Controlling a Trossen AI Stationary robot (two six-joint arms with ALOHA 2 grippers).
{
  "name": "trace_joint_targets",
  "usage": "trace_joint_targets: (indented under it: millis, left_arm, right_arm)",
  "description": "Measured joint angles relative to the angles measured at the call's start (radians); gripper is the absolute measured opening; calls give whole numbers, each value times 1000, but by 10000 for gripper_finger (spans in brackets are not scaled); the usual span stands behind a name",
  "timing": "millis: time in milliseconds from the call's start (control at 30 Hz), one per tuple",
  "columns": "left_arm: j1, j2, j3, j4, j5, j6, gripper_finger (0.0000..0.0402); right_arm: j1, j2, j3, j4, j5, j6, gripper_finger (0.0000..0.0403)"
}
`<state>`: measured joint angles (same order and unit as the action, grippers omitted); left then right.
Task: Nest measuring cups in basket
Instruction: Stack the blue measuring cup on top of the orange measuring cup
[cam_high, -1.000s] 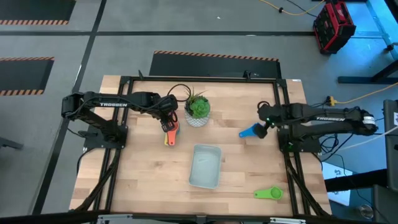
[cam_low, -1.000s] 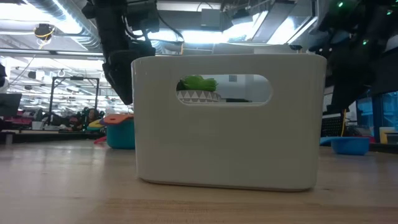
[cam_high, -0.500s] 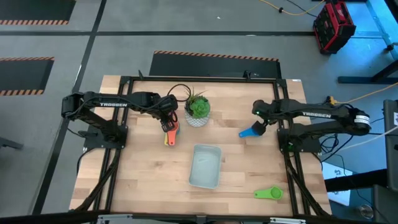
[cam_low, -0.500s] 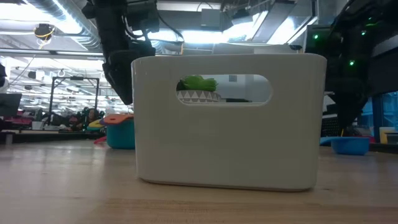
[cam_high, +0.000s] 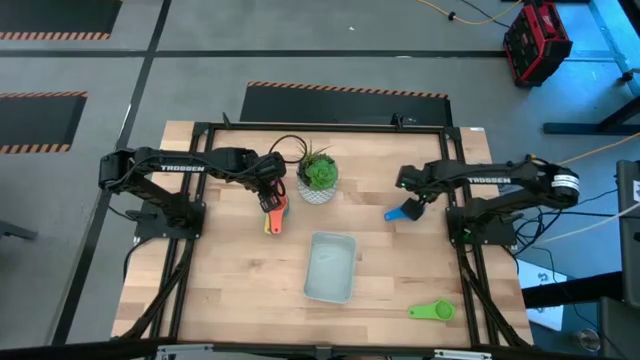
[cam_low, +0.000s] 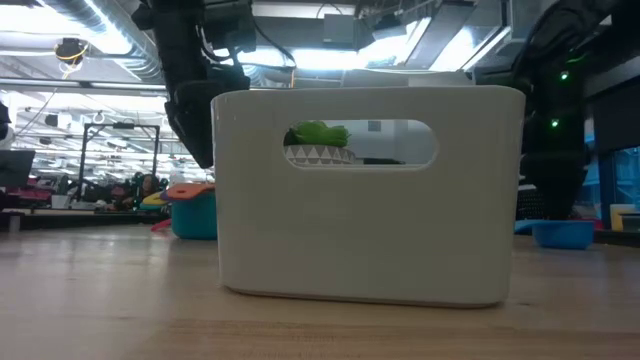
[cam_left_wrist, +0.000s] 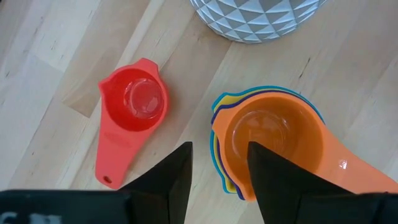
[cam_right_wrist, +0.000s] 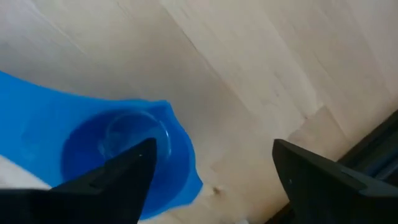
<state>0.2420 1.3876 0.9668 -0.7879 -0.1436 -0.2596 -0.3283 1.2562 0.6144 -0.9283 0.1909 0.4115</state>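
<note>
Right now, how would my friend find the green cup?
Start at the pale basket in the middle of the wooden table. Go toward the table's front right corner, where the green cup lies alone. It is the only green scoop, far from both grippers.

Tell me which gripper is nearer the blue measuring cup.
Right. The right gripper hovers just above the blue measuring cup, fingers open around it. The left gripper is across the table, beyond the plant pot, over the stacked cups.

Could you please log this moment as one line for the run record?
right gripper: open over blue cup | left gripper: above nested cup stack, beside red cup | basket: empty | green cup: untouched
</note>
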Motion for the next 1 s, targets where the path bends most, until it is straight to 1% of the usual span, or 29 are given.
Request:
trace_joint_targets:
  millis: [133,433,767,1000]
  left_arm:
    - [0,0,0,0,0,0,147]
    - [0,0,0,0,0,0,147]
    - [0,0,0,0,0,0,147]
    - [0,0,0,0,0,0,147]
  right_arm:
    - [0,41,0,56,0,-15,283]
    - [0,112,0,65,-8,-25,223]
    - [0,118,0,65,-9,-27,129]
    - [0,118,0,65,-9,-27,91]
